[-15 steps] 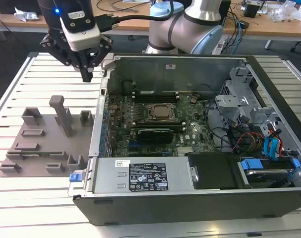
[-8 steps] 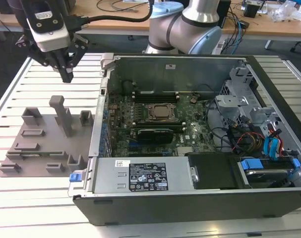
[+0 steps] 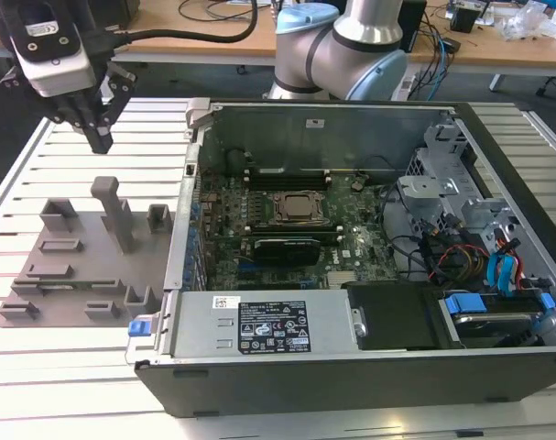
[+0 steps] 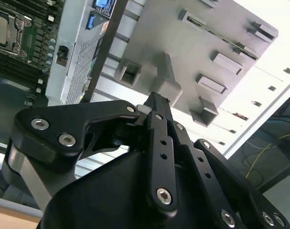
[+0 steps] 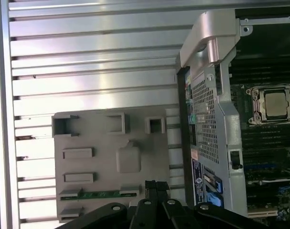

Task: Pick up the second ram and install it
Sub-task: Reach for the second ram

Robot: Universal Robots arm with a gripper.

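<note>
Currently ram (image 5: 99,194): thin green stick with small dark chips, lying flat between two grey end blocks near tray (image 5: 102,167) edge, seen in first wrist view. Tray also carries more grey blocks and tall post (image 3: 117,215). Above tray hangs claw (image 3: 101,142), fingers pressed together, gripping nothing, clear of ram. Case (image 3: 351,128) beside tray, lid off, holding motherboard with CPU socket (image 3: 299,208).
</note>
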